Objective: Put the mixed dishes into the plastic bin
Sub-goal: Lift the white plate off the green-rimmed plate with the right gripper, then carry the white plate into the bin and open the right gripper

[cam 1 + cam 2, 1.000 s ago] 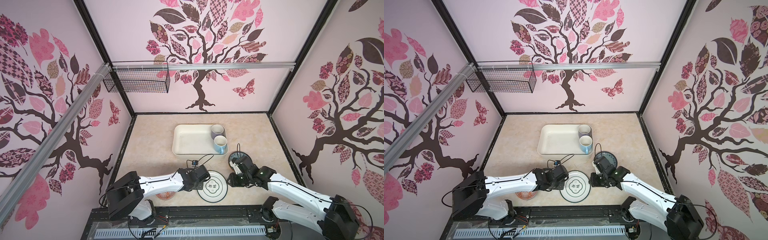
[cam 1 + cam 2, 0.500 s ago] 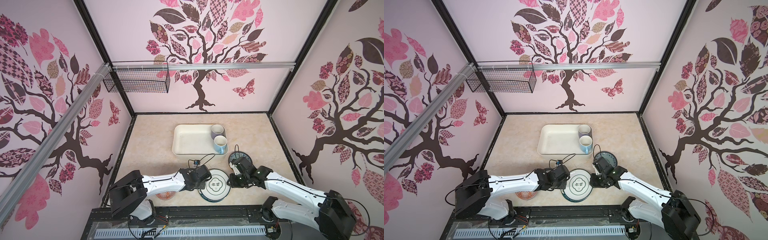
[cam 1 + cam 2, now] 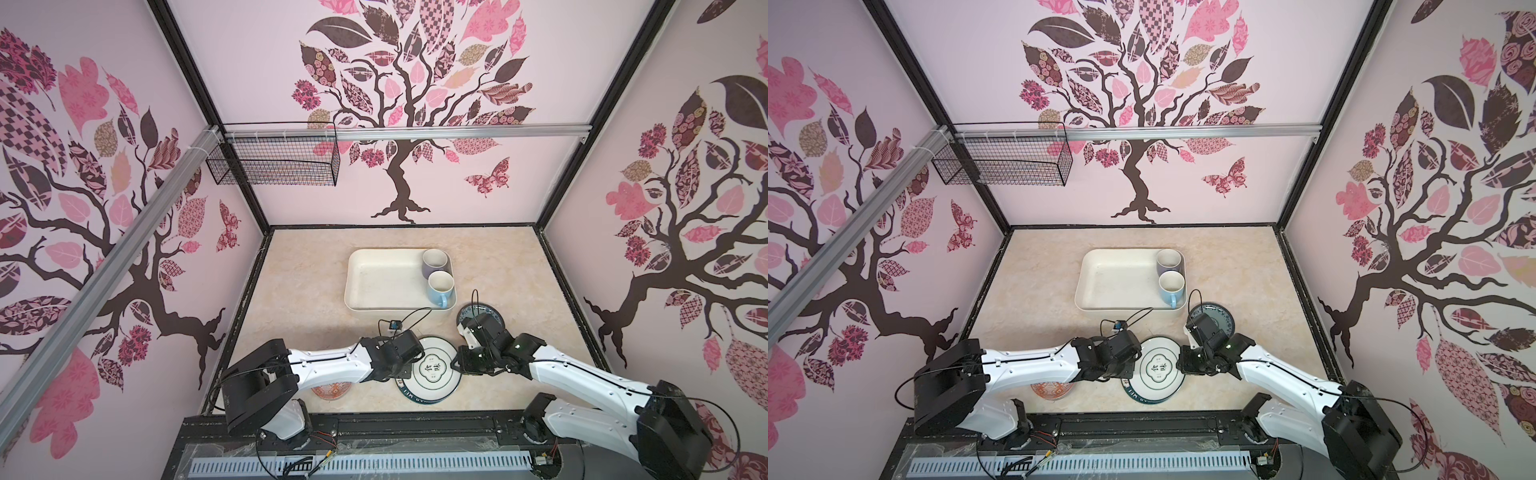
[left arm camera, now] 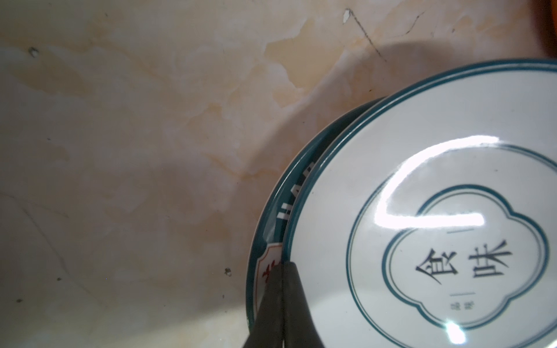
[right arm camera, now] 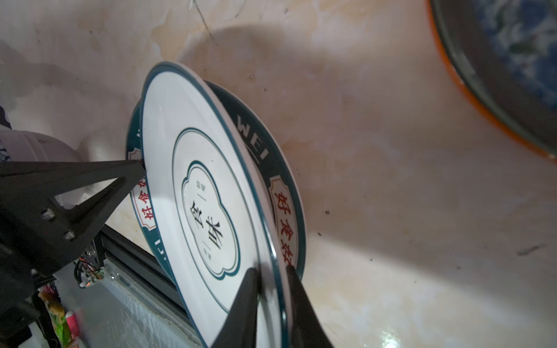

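"Since you ask where it sits: the white plate (image 3: 434, 370) is near centre, tipped up off the teal-rimmed plate (image 3: 419, 400) under it. My right gripper (image 5: 272, 268) pinches its right rim, a finger on each face."

"And the other arm?"

"Left gripper (image 4: 284, 266) is pressed together, tip at the seam between the two plates; whether it's wedged under the rim or only against it I can't quite make out."

"How will it handle?"

"Stiff, glazed, slick and breakable, I'd judge, and weighty for thin fingers. The rim is the only hold; opposite edges suit it."

"Count?"

"Three plates, with the orange-backed plate (image 3: 484, 311) to the right; two mugs, lavender mug (image 3: 435, 262) and light-blue mug (image 3: 441, 286), upright at the right end of the one plastic bin (image 3: 386, 282), farther back; one orange bowl (image 3: 332, 390) near left, half under my arm."
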Motion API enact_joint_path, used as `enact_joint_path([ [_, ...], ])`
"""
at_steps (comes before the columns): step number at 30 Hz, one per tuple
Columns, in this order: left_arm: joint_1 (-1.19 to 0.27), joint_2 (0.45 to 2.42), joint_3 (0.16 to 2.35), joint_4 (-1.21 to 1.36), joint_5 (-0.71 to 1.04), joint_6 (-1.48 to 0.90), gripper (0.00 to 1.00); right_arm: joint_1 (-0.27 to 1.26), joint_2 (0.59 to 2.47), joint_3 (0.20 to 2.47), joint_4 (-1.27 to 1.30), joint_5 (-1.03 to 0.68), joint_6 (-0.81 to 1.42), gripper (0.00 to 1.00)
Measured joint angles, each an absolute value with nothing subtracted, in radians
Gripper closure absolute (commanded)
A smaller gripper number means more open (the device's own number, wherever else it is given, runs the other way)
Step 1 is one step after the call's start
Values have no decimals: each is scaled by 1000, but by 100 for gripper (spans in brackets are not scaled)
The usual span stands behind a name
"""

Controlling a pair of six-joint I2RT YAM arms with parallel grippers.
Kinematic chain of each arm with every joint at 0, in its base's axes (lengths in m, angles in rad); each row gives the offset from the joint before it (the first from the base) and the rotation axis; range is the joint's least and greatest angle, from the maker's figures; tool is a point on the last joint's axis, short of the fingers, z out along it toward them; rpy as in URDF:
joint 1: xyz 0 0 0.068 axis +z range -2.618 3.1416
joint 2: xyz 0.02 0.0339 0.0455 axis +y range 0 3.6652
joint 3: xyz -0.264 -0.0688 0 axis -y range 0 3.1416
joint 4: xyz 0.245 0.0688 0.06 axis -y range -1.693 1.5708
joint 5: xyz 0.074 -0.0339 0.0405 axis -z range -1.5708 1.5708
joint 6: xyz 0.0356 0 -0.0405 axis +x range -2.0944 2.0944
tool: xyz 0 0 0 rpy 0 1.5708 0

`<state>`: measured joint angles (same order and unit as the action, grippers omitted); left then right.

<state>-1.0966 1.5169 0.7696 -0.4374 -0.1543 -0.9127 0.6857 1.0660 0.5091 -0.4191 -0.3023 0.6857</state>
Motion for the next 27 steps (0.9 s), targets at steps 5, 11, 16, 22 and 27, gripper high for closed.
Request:
enact_joint_path([
  [5, -1096, 1517, 770, -449, -156, -905, 79, 683, 1048, 519, -402, -312, 692, 97],
  [11, -1099, 1481, 770, -479, -165, -890, 53, 694, 1031, 558, -434, -320, 682, 100],
  [16, -1099, 1410, 770, -539, -198, -879, 35, 694, 1029, 576, -464, -315, 677, 100],
  [22, -1098, 1309, 779, -631, -234, -855, 2, 694, 1029, 637, -533, -307, 669, 100],
  [27, -1095, 1200, 825, -729, -271, -841, 2, 694, 1029, 746, -559, -306, 655, 99],
])
